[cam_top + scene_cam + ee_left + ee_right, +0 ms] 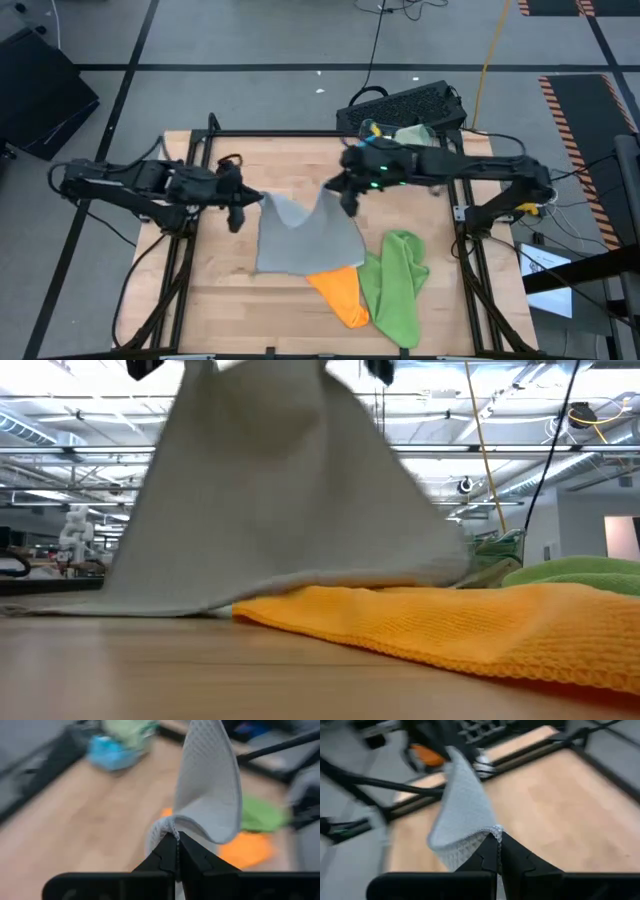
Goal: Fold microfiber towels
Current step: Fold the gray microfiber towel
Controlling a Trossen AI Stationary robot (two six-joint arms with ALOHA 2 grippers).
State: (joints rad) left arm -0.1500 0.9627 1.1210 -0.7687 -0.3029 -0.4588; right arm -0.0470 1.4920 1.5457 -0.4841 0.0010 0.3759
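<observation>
Behind table, towel-filled crate

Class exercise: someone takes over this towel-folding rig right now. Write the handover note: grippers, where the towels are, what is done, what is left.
Left gripper: shut on one top corner of the grey towel.
Right gripper: shut on the other top corner.
The grey towel hangs lifted between them, its lower edge on the table and over the orange towel.
The green towel lies crumpled beside the orange one. More cloths sit in the basket at the table's back edge.
Done: grey towel picked up by two corners.
Left: no towel looks folded yet; all still to fold.
</observation>
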